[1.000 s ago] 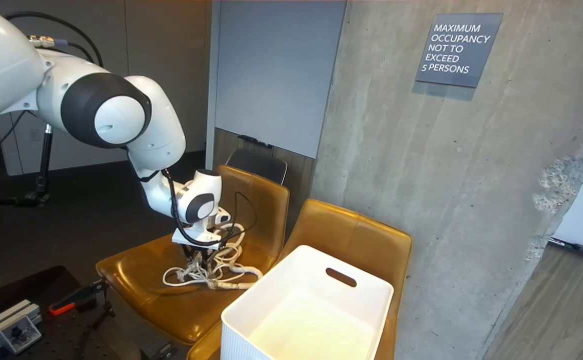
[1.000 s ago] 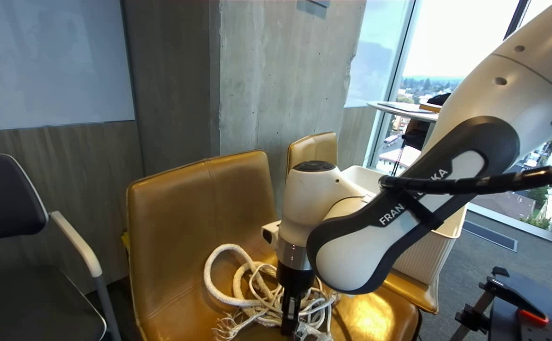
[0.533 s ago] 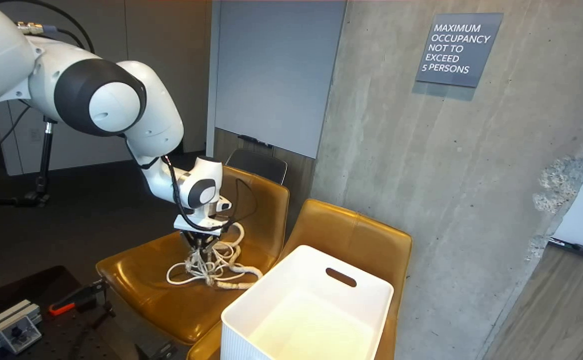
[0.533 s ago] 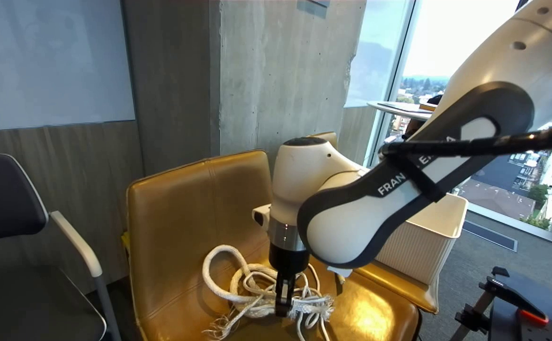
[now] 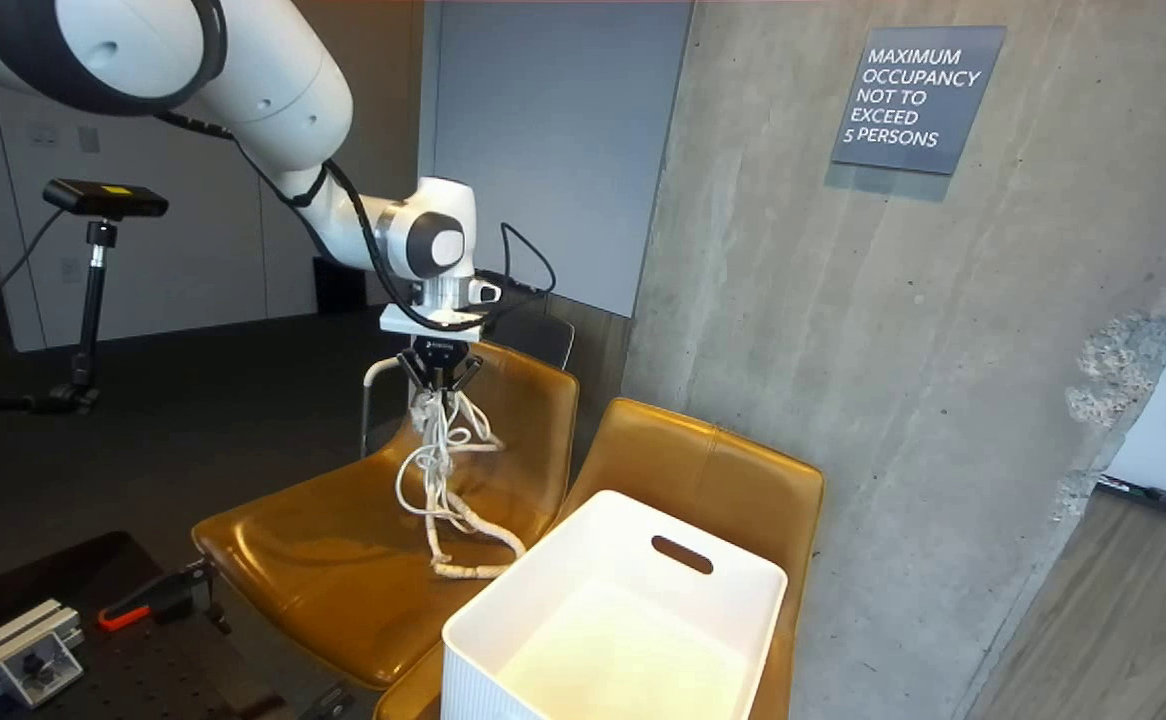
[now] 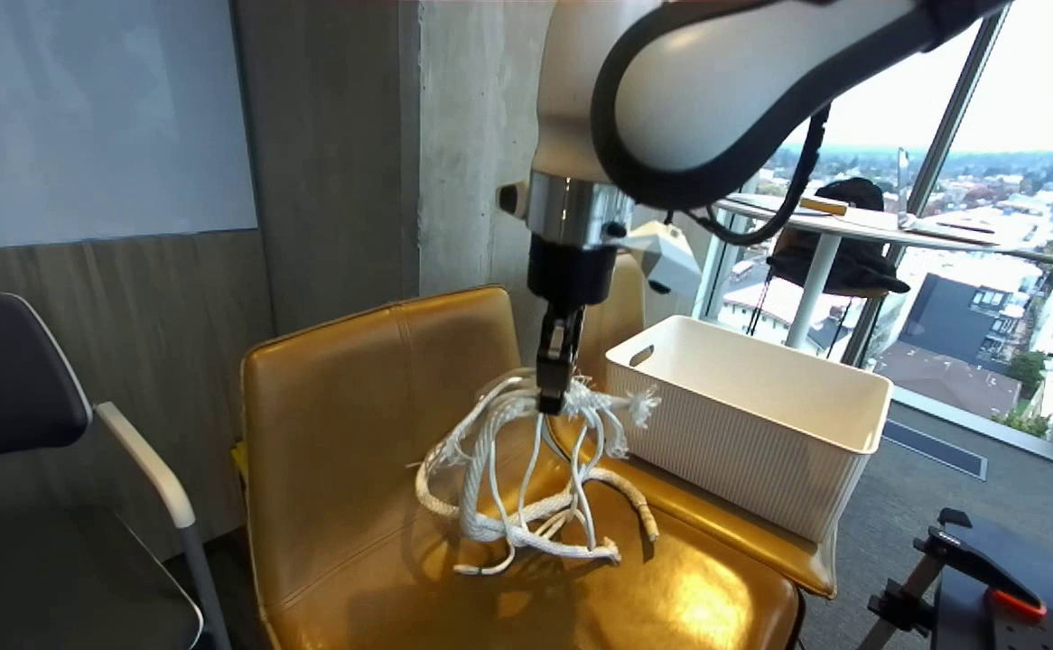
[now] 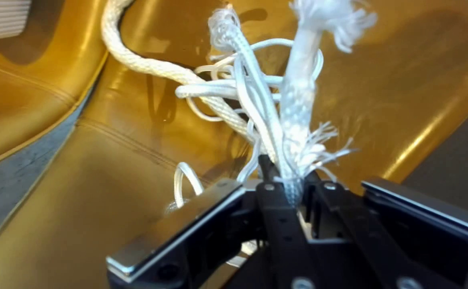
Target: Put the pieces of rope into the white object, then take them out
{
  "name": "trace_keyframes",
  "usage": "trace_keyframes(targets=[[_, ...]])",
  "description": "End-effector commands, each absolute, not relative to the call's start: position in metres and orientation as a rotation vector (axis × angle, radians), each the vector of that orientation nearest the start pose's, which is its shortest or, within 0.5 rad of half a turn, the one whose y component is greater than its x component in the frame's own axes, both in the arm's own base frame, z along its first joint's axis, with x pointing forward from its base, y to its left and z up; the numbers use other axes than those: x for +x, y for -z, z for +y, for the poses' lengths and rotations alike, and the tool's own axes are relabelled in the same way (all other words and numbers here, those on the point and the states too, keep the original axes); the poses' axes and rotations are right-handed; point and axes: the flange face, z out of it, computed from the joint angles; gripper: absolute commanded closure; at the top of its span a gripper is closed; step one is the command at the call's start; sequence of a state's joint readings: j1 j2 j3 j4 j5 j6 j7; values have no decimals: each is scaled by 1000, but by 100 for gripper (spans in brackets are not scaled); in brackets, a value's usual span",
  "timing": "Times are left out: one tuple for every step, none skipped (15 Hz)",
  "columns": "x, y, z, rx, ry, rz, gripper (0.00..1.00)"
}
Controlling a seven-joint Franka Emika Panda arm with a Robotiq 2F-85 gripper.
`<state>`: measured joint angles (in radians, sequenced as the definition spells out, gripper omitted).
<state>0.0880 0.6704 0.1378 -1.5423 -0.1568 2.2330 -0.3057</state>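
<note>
Since our fingers (image 6: 554, 379), clamped on rope (image 5: 436, 465), have risen, we can likely approach the bin (image 6: 734, 442) right of centre.

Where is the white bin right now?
The white bin stands on a tan chair, right of centre in an exterior view, just right of the gripper.

White arm (image 5: 283, 95) slopes down, wrist (image 5: 443, 215) upright. Gripper (image 6: 553, 395) points straight down in both exterior views. Wrist view: fingers (image 7: 280, 218) clamp close together, nearly parallel, narrow gap between.
</note>
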Motion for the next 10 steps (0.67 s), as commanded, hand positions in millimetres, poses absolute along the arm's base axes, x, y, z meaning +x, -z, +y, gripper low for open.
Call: trace_keyframes(targets=[[686, -355, 108, -3110, 91, -832, 96], [684, -381, 97, -3133, 115, -804, 96], [682, -406, 84, -3157, 151, -764, 96], [679, -431, 72, -3174, 177, -729, 96], [675, -456, 58, -3195, 212, -683, 96], [671, -481, 45, -3212, 246, -639, 96], [665, -505, 29, -3228, 280, -595, 96], [659, -528, 14, -3247, 314, -551, 96], [652, -552, -1, -3264, 350, -507, 96], [644, -575, -18, -3280, 379, -463, 96]])
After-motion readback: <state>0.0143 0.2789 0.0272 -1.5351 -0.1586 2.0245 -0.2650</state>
